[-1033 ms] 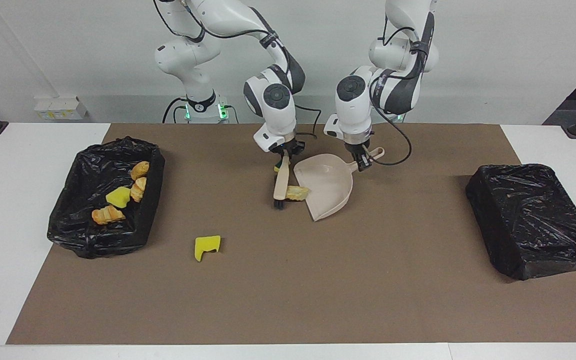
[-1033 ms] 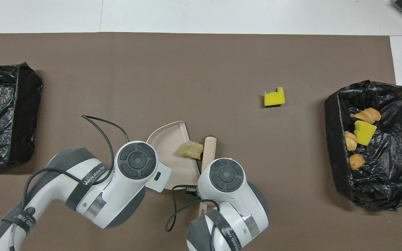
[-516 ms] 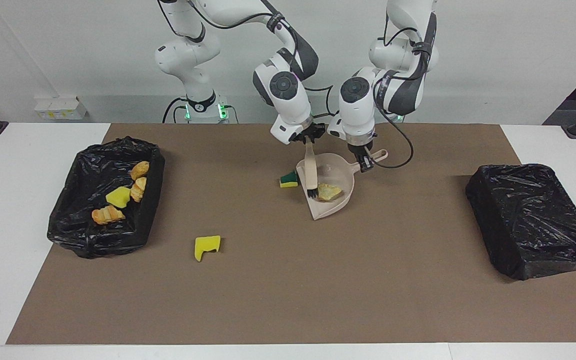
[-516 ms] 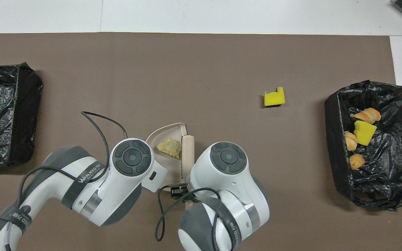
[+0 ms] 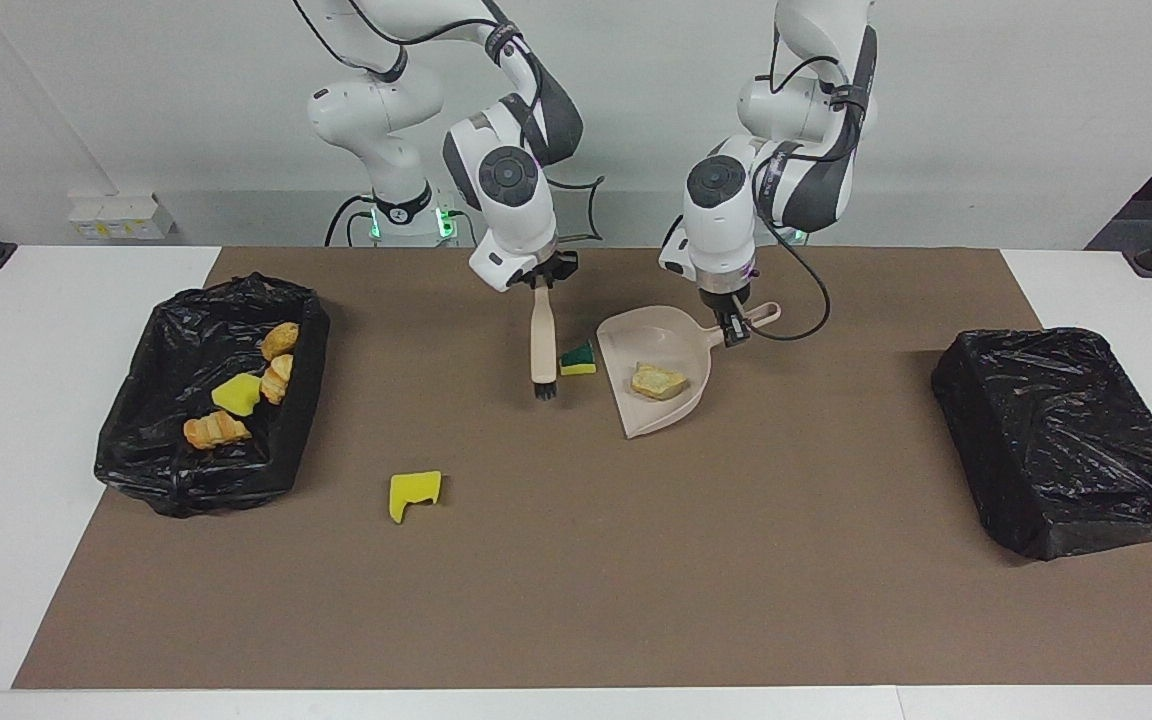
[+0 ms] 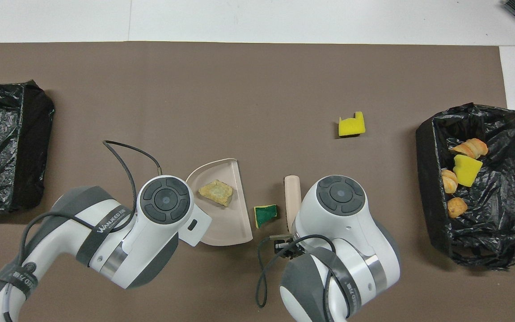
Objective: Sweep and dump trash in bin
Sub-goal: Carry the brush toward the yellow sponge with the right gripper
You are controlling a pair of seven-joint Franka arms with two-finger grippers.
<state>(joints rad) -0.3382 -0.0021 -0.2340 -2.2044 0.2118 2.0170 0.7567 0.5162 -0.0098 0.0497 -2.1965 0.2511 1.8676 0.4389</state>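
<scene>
Now the beige lump lies inside the dustpan, where half a second ago the brush bristles were pressed against it at the pan's mouth. Going across the facing view with the dustpan as landmark: toward the right arm's end of the table stands the open bin holding several scraps, and a loose yellow sponge chunk lies between that bin and the dustpan, farther from the robots than the pan. The right gripper, fingers clamped on the brush handle, has swung back off the pan, so the bristles now sit just beside the green-and-yellow sponge, which lies close to the pan's open edge. The left gripper keeps its fingers closed on the dustpan handle. Toward the left arm's end sits a second black bin. One scrap is collected, and I judge the green-and-yellow sponge next.
</scene>
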